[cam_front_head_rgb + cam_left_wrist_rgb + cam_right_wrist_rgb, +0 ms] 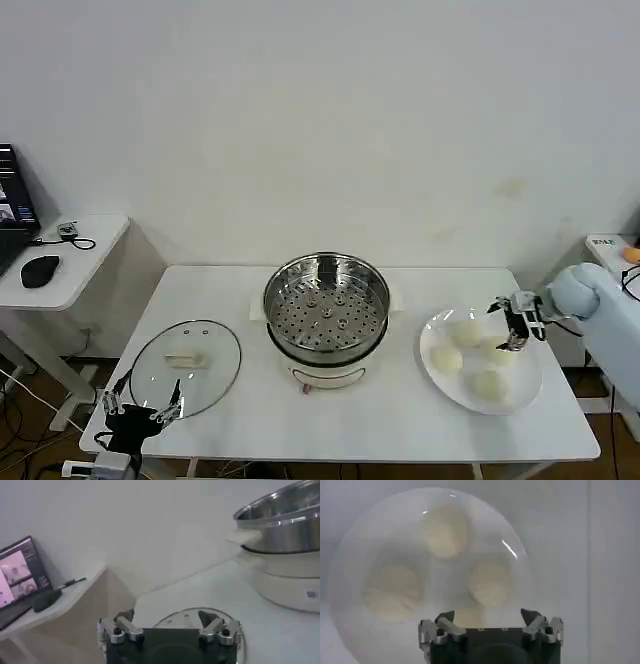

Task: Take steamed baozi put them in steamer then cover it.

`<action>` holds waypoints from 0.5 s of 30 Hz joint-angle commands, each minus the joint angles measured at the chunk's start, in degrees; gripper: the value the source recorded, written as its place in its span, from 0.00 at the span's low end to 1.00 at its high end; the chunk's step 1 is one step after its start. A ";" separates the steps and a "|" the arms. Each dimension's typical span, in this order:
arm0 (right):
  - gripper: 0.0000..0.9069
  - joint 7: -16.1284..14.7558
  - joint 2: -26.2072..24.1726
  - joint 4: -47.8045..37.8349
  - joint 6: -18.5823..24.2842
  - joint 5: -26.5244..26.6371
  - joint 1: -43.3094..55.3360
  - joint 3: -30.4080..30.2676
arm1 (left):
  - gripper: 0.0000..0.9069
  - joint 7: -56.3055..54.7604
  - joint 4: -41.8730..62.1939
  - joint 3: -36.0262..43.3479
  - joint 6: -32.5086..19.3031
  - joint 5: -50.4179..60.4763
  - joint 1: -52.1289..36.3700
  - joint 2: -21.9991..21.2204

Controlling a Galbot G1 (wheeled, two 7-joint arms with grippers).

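Several cream-white baozi point(445, 358) lie on a white plate point(522, 392) at the table's right. My right gripper point(515, 325) hovers open over the plate's far right side, just above one bun point(497, 349). In the right wrist view the baozi point(490, 582) are spread over the plate point(350, 555), and one bun point(470, 616) lies just beyond my right gripper point(487, 616). The empty steel steamer point(326, 300) stands mid-table on its white base. The glass cover point(186, 365) lies flat at the left. My left gripper point(140, 408) is open and empty at its near edge.
A side table point(75, 265) with a mouse and a laptop stands left of the work table. In the left wrist view the cover point(190, 617) lies ahead of my left gripper point(166, 616), with the steamer point(285, 520) beyond it.
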 commanded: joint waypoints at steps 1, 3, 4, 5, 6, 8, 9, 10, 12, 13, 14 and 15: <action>1.00 -0.02 6.37 -8.29 1.73 -2.61 4.92 -5.15 | 1.00 0.16 0.12 -0.24 -0.26 0.17 0.04 0.04; 1.00 0.21 7.03 -8.94 1.58 -3.15 4.94 -5.32 | 1.00 0.45 0.20 -0.42 -0.41 0.49 0.08 0.02; 1.00 0.35 7.21 -9.32 1.49 -3.24 4.91 -5.38 | 1.00 0.90 0.21 -0.44 -0.65 0.88 0.27 0.08; 1.00 0.38 7.28 -9.48 1.47 -3.32 4.87 -5.37 | 1.00 0.99 0.17 -0.41 -0.76 1.00 0.43 0.07; 1.00 0.39 7.59 -9.74 1.54 -3.64 4.72 -5.32 | 1.00 1.09 0.14 -0.33 -0.83 1.18 0.62 0.02; 1.00 0.42 7.80 -9.94 1.58 -3.98 4.53 -5.25 | 1.00 1.01 0.17 -0.27 -0.95 1.28 0.62 -0.10; 1.00 0.55 7.86 -10.07 1.56 -4.39 4.37 -5.45 | 1.00 0.98 0.21 -0.28 -1.00 1.31 0.59 -0.17; 1.00 0.75 7.96 -10.18 1.57 -4.58 4.33 -5.53 | 1.00 0.90 0.25 -0.29 -1.02 1.32 0.56 -0.20; 1.00 1.12 8.21 -10.52 1.37 -4.45 4.33 -5.48 | 1.00 0.87 0.25 -0.41 -1.01 1.32 0.57 -0.18; 0.98 1.33 8.33 -10.74 1.34 -4.40 4.35 -5.45 | 1.00 0.84 0.25 -0.46 -1.04 1.31 0.59 -0.14; 0.98 1.52 8.45 -10.88 1.28 -4.44 4.36 -5.41 | 1.00 0.81 0.24 -0.51 -1.05 1.30 0.60 -0.10; 0.96 1.80 8.60 -11.12 1.27 -4.60 4.37 -5.47 | 1.00 0.81 0.19 -0.56 -1.06 1.28 0.61 -0.08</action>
